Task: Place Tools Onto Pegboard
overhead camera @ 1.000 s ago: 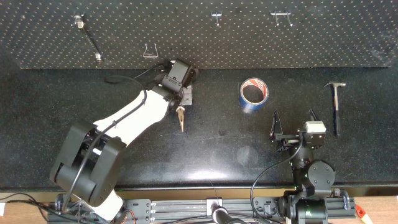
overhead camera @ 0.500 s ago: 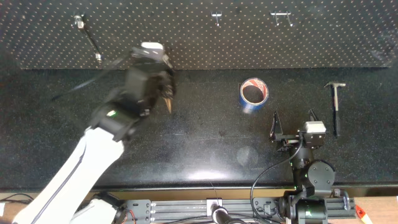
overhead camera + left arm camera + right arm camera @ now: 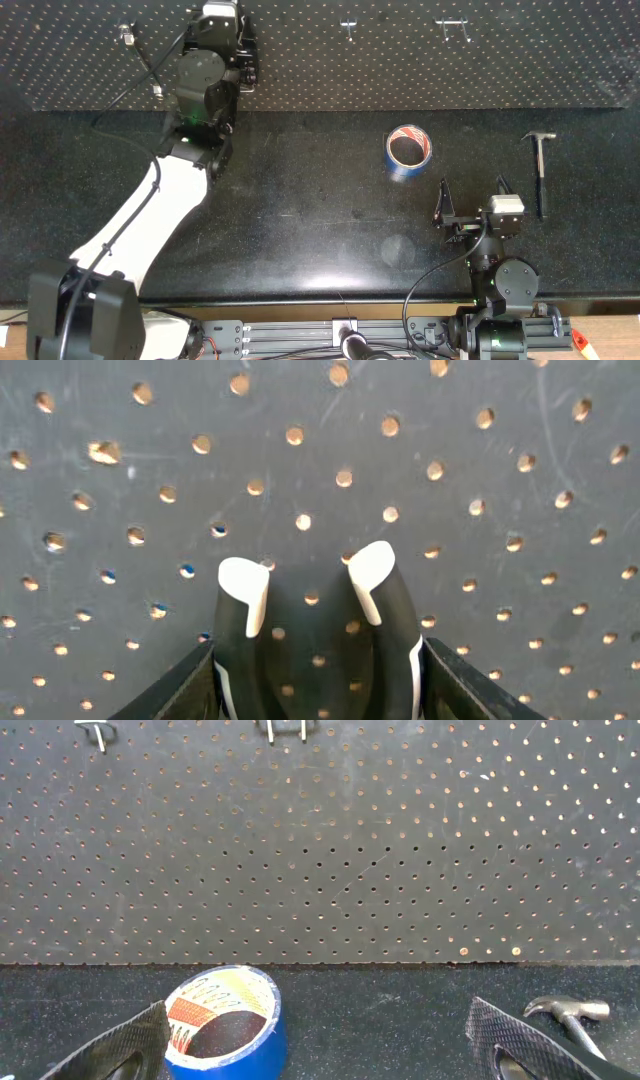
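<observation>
- Top view, upper left: left arm [image 3: 150, 210] stretched up the frame, left gripper [image 3: 228, 45] raised against the pegboard [image 3: 420, 70], close beside a slim dark bar [image 3: 142, 62] hung on the board, kind unclear. Bare wire hooks [image 3: 348, 28] further right along the top edge.
- Top view, lower right: right gripper [image 3: 470, 198] parked near its base, fingers spread wide, nothing between them. Tape roll [image 3: 408, 150] lying on the black table [image 3: 300, 220] just up and left of it; hammer [image 3: 540, 170] flat near the right edge, just short of the board's foot.
- Left wrist view: clenched on the pliers [image 3: 390, 620], two black handles with white tips sticking out at bottom centre and pointing up in front of the perforated face. Tips very near the board or touching it; cannot tell which. Plain holes all around the tips.
- Right wrist view: tape roll at lower left, hammer head at lower right, both on the table in front of the board, two hooks at the top left edge.
- Step in hand, as judged: hanging the pliers; tape roll and hammer not yet hung.
- Next move, as judged: lining the jaws up over the wire holder, then sliding on and settling down before letting go. Likely trouble: missing the holder at this close range, or releasing too soon and dropping the pliers to the table.
</observation>
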Motion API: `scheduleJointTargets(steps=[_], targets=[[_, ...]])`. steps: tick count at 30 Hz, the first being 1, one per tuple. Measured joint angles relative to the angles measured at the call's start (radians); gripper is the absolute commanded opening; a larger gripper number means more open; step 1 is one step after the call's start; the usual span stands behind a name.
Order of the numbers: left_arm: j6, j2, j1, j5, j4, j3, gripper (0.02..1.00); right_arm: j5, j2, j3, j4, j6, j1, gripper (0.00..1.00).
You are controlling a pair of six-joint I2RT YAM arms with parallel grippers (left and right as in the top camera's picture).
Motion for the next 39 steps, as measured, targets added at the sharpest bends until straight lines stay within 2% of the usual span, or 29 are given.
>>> scheduleJointTargets(steps=[4, 10, 11, 12, 17, 19, 23, 27, 28, 31, 35, 39], targets=[[0.020, 0.014, 0.000, 0.000, -0.011, 0.000, 0.029, 0.000, 0.000, 0.000, 0.000, 0.000, 0.000, 0.965], [0.024, 0.035, 0.000, 0.004, -0.139, 0.000, 0.029, 0.000, 0.000, 0.000, 0.000, 0.000, 0.000, 0.965], [0.024, 0.035, 0.000, 0.005, -0.147, 0.000, 0.069, 0.000, 0.000, 0.000, 0.000, 0.000, 0.000, 0.965], [0.024, 0.035, 0.000, 0.008, -0.153, 0.000, 0.281, 0.000, 0.000, 0.000, 0.000, 0.000, 0.000, 0.965], [0.023, 0.035, 0.000, 0.030, -0.163, 0.000, 0.921, 0.000, 0.000, 0.000, 0.000, 0.000, 0.000, 0.963], [0.021, 0.035, 0.000, 0.039, -0.161, 0.000, 0.996, 0.000, 0.000, 0.000, 0.000, 0.000, 0.000, 0.965], [0.024, 0.019, 0.000, 0.053, -0.190, 0.001, 0.996, 0.000, 0.000, 0.000, 0.000, 0.000, 0.000, 0.965], [0.024, -0.201, 0.034, 0.101, -0.397, -0.008, 0.996, 0.000, -0.001, 0.000, 0.000, 0.000, 0.000, 0.965], [0.024, -0.342, 0.085, 0.148, -0.412, -0.035, 0.996, 0.000, -0.001, 0.000, 0.000, 0.000, 0.000, 0.965], [0.024, -0.653, 0.193, 0.208, -0.322, -0.227, 0.996, 0.000, -0.001, 0.001, 0.000, 0.000, 0.000, 0.963], [0.024, -1.085, 0.298, 0.294, -0.027, -0.702, 0.996, 0.000, -0.001, 0.001, -0.002, 0.000, 0.000, 0.963], [0.024, -1.279, 0.363, 0.369, 0.008, -0.915, 0.996, 0.000, -0.001, 0.001, -0.002, 0.000, 0.000, 0.965]])
